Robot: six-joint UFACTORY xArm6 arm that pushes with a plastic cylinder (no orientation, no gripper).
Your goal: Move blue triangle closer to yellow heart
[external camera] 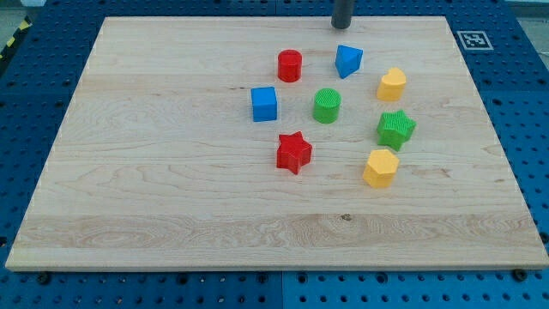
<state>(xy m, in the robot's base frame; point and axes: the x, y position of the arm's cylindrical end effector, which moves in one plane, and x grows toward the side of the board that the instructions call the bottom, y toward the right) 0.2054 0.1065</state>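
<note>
Blue is the colour of the task's thing, the blue triangle (347, 60), which lies flat on the wooden counter (154, 172) near the view's top, a little right of the middle. Just beside it, toward the view's right and slightly lower, sits the yellow heart (392, 84); the two are near but do not touch. My tip (342, 26) stands just above the blue triangle in the view, close to the counter's top edge, with a small strip of bare wood between them. This arm carries no claw, so I cannot tell any wide or narrow state; only the dark rod is seen, and it holds nothing.

To the view's left of the blue triangle is the red cylinder (290, 65), at almost the same height. Below the triangle stands the green cylinder (327, 106), and further left of that the blue cube (264, 103). Lower down, near the middle of the counter, lies the red star (293, 152). On the right side, under the yellow heart, is the green star (395, 129), and just below it the yellow hexagon (380, 167), very near to it. All blocks are apart from each other.

The counter is a pale wood board with a visible grain and some small knots. It rests on a blue metal plate with rows of holes (515, 103). A small black and white marker (473, 39) is seen at the board's top right corner, and a yellow and black stripe (12, 43) at the top left.
</note>
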